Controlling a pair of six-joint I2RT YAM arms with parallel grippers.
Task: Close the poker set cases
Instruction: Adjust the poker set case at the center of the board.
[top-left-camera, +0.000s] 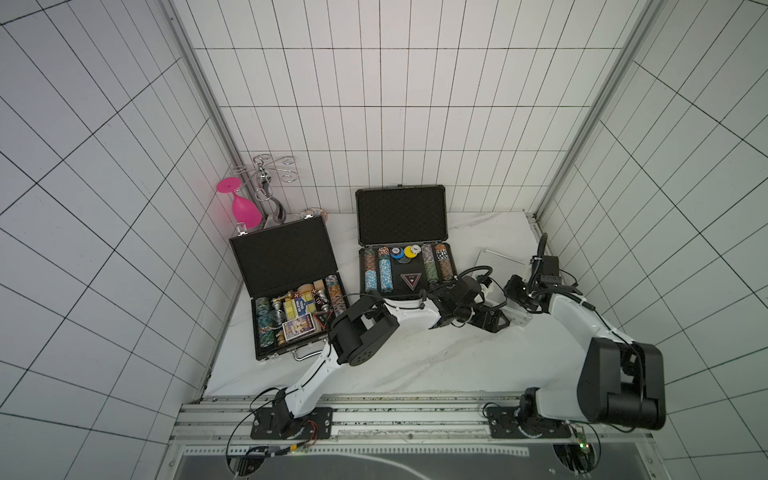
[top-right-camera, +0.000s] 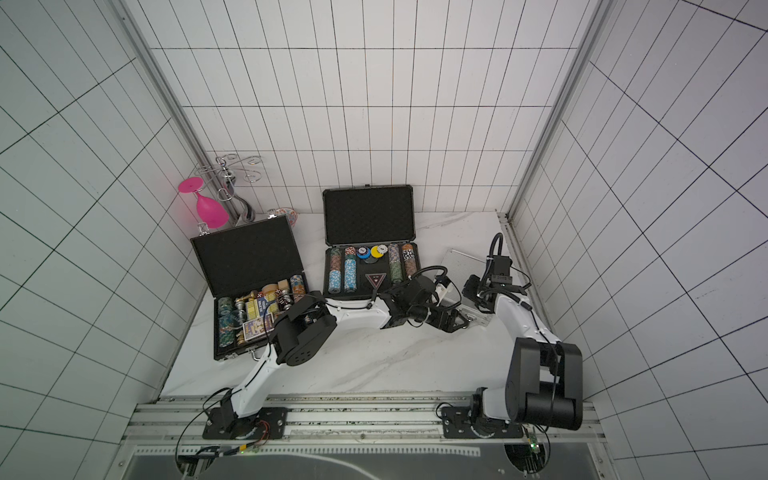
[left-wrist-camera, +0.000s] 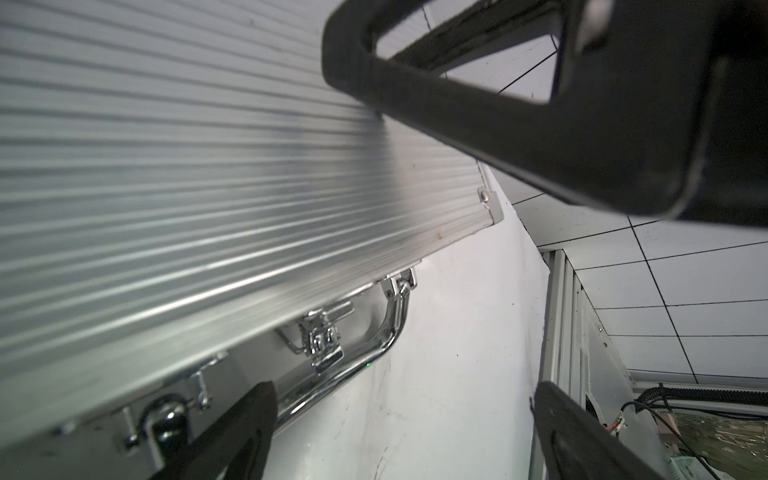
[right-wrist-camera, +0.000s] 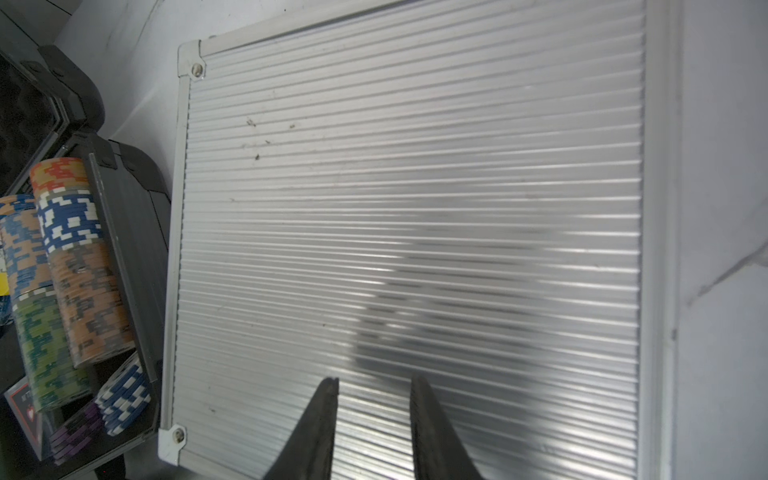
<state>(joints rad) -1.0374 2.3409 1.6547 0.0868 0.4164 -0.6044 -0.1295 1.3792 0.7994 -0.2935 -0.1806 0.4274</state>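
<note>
Tabletop (top-left-camera: 415, 365); grey case (top-left-camera: 401, 216) holds chips (top-left-camera: 385, 274); silver case (top-left-camera: 496, 259) closed.

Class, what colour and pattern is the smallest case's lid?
The smallest case is silver, finely ridged; right wrist view shows it best.

The silver case (right-wrist-camera: 415, 187) is ribbed; the grey case (right-wrist-camera: 133, 249) has black corners; the glass (top-left-camera: 246, 210) is pink; the table (top-left-camera: 415, 365) is white, grey-veined.

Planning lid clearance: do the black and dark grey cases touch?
Apart. Both top views show white table between the black case and the dark grey case.
</note>
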